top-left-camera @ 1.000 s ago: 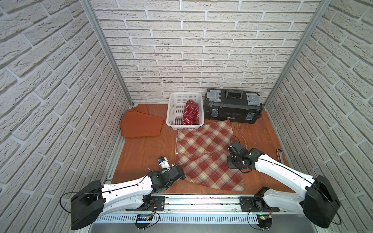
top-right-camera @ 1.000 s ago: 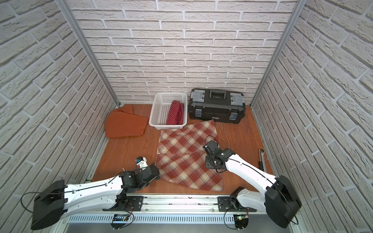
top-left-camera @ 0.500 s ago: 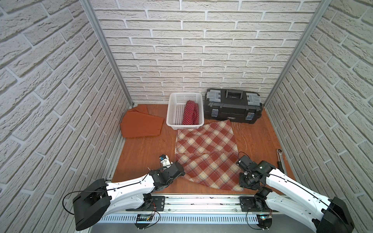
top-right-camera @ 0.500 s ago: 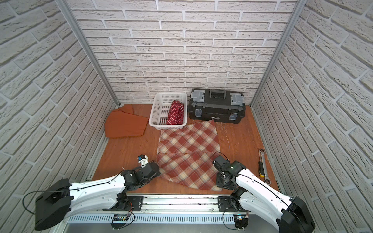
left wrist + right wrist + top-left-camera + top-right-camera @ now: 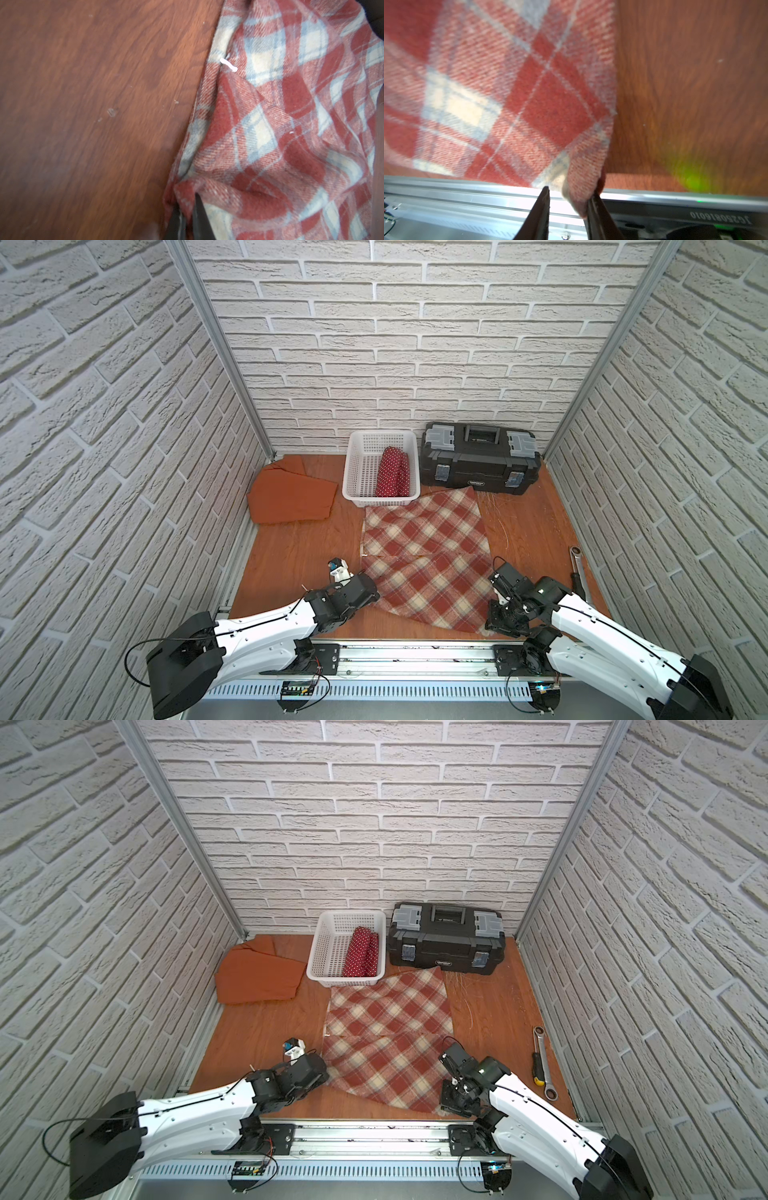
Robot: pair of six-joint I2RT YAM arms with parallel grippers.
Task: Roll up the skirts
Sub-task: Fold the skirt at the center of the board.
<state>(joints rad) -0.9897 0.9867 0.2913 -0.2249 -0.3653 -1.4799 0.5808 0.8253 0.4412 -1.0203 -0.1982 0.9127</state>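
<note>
**Two grippers at the plaid skirt's near corners**

Two dark fingers of the left gripper (image 5: 187, 204) are pressed together on a bunched fold of the plaid skirt (image 5: 424, 539) at its near left corner. The right gripper (image 5: 570, 192) stands spread at the near right corner. That corner hangs between its fingers and lies against one of them, with a gap at the other. This corner reaches over the metal rail (image 5: 415, 649) along the table's front edge.

Outward from both, the plaid skirt lies mostly flat on the wooden table (image 5: 291, 564), with a crease across its middle. Its far edge comes just beside the white basket (image 5: 353, 464) and the black toolbox (image 5: 478, 460), which stand side by side against the back wall. The polka-dot skirt (image 5: 392, 472) lies rolled inside the basket. The rust-orange skirt (image 5: 291, 497) lies flat in the far left corner, well apart from the plaid one.

On the right side, a wrench (image 5: 545, 1065) and a screwdriver (image 5: 536, 1067) lie close to the brick wall, near the right arm. Bare wood shows between the plaid skirt and the walls on both sides.
</note>
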